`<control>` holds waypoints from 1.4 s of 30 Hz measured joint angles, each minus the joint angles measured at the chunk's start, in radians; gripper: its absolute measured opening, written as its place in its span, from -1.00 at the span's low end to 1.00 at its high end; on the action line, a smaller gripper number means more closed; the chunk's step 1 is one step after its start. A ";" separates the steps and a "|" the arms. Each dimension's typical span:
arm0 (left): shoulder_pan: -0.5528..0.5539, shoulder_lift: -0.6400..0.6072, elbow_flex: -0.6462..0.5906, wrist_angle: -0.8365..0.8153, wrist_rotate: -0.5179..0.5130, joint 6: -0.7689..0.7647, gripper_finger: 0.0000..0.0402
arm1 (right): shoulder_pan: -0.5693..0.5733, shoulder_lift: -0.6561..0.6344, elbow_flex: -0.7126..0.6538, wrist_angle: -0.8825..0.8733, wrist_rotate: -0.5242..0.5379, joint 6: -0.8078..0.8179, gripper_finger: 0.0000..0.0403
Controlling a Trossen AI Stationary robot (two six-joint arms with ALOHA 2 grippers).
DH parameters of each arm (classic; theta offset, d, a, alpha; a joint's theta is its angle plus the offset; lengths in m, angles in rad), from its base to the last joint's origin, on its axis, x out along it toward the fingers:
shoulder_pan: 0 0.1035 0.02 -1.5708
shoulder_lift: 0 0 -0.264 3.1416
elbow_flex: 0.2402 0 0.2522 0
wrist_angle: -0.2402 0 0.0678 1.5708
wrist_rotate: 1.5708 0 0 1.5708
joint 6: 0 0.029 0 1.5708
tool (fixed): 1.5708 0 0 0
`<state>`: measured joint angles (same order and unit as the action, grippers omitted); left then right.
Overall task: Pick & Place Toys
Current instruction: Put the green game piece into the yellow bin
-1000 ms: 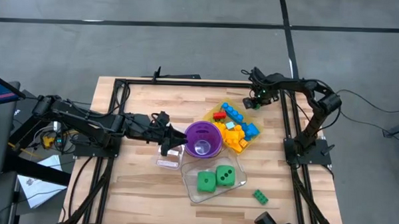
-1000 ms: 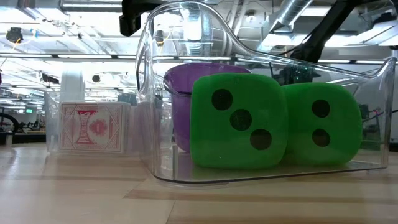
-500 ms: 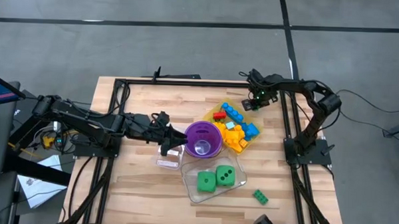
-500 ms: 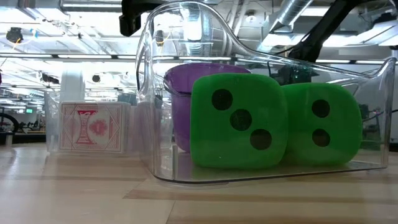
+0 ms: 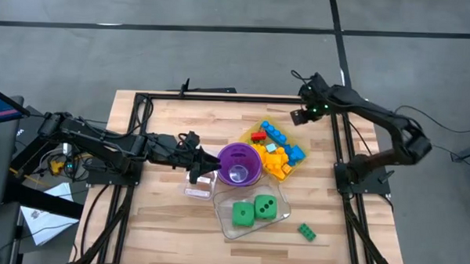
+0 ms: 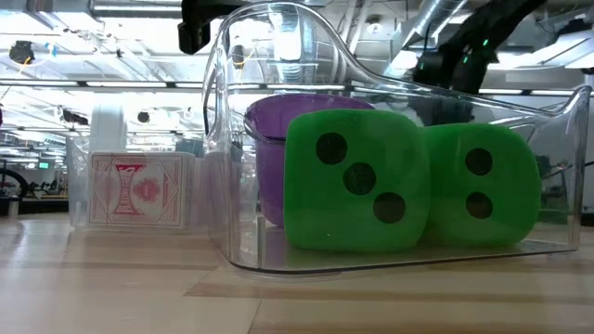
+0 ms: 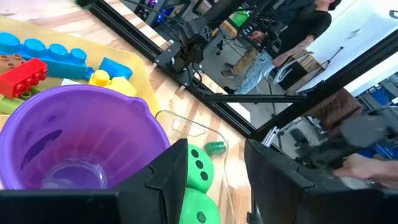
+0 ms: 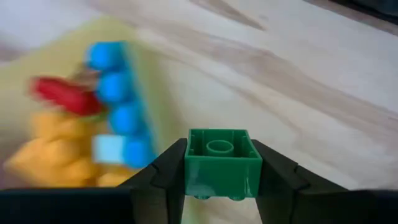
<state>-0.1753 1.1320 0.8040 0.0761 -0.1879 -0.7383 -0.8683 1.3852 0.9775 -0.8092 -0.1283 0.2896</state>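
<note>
Beside the yellow tray [image 5: 260,127], right gripper [image 8: 217,186] pinches a green brick [image 8: 221,163]

table [image 5: 161,223]: bare wood | tub [image 6: 223,139]: clear glossy plastic | dice [image 6: 357,181]: matt

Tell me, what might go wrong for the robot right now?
The right gripper pinches a small green brick above the table's far edge, beside the yellow tray. If the grip is shallow, the brick could slip and bounce off the table. The left gripper hangs close by the purple cup and the clear tub; a careless move might knock them.
</note>
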 joint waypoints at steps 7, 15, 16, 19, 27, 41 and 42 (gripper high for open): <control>0.000 0.000 0.000 0.000 -0.004 0.000 -0.23 | 0.114 -0.160 0.000 -0.035 -0.079 0.066 -0.33; 0.000 0.000 0.000 0.003 -0.042 -0.003 -0.23 | 0.314 -0.189 0.000 0.008 -0.127 0.199 -0.33; 0.000 0.000 0.000 0.007 -0.045 -0.003 -0.23 | 0.335 -0.181 0.000 0.024 -0.127 0.209 -0.32; 0.002 0.000 0.000 0.017 -0.050 -0.003 -0.23 | 0.390 -0.134 0.000 0.072 -0.122 0.236 -0.31; 0.008 0.000 0.000 0.023 -0.051 -0.010 -0.23 | 0.443 0.004 0.000 0.129 -0.109 0.237 -0.31; 0.008 0.000 0.000 0.022 -0.051 -0.010 -0.23 | 0.443 0.073 0.000 0.164 -0.111 0.208 -0.31; 0.008 0.000 0.000 0.022 -0.051 -0.010 -0.23 | 0.443 0.073 0.000 0.165 -0.112 0.208 -0.31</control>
<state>-0.1677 1.1316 0.8040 0.0978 -0.2390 -0.7486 -0.4255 1.4586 0.9771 -0.6445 -0.2400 0.4976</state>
